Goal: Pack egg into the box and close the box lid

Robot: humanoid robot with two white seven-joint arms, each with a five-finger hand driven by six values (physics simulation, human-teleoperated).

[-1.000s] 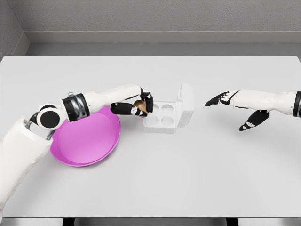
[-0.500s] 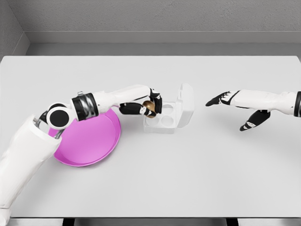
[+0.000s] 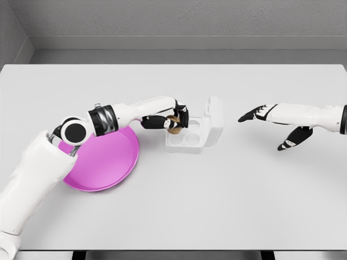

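Head view shows me my left hand [image 3: 172, 120] with its fingers curled around a brown egg [image 3: 173, 124], pinching it from above and from the side. I see the egg over the far left part of the box [image 3: 186, 136], low above one of its round cups; whether it already touches the cup I cannot tell. The box is white, with four cups, and its lid [image 3: 213, 120] stands upright at the right side, hinged open. My left arm reaches in from the lower left, passing over the far edge of a pink plate [image 3: 103, 162], which lies just left of the box. My right hand [image 3: 267, 122] hangs above the table [image 3: 217, 200] well to the right of the box, fingers spread and relaxed, holding nothing, thumb hanging down. Its arm comes in from the right edge. Everything sits on a pale grey table with a grey wall behind.
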